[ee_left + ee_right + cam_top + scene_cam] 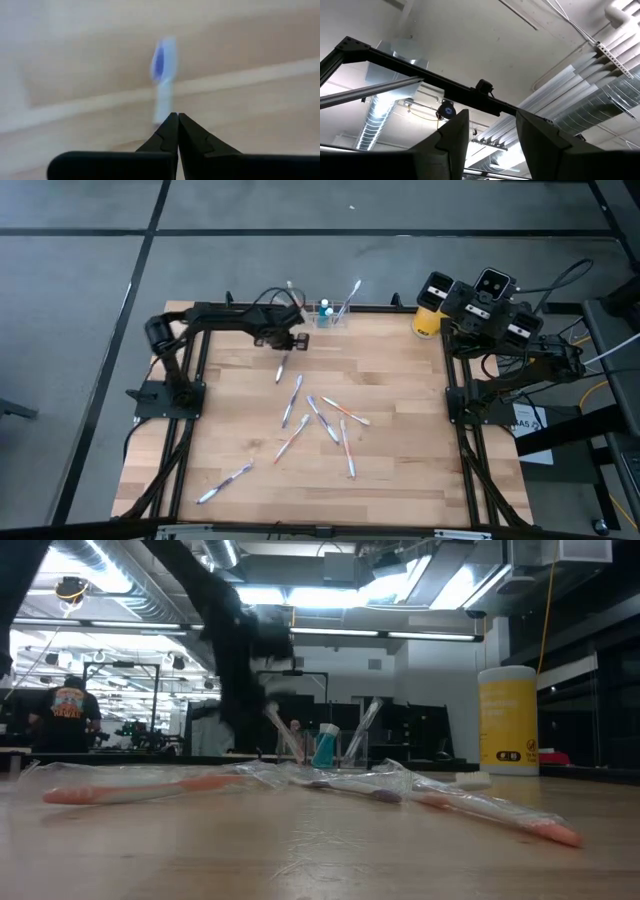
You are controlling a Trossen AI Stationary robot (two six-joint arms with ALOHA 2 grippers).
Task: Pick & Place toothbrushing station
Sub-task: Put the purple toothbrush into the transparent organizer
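The toothbrushing station, a small see-through holder, stands at the table's far edge with a blue-topped item and two slanting toothbrushes in it; the low view shows it too. My left gripper hovers just to its near left, shut and empty above a wrapped toothbrush. Several more wrapped toothbrushes lie flat on the wooden table. My right gripper is raised at the far right corner, points up at the ceiling and is open with nothing between its fingers. My left gripper has nothing between its two fingertips. The fingers come from above, slanting down toward the brush. The blue-bristled head lies past the fingertips on the table.
A yellow cylinder with a white top stands at the far right corner, beside the right arm. The scattered toothbrushes fill the table's middle, with one toward the near left. A black frame rail runs along the table's sides.
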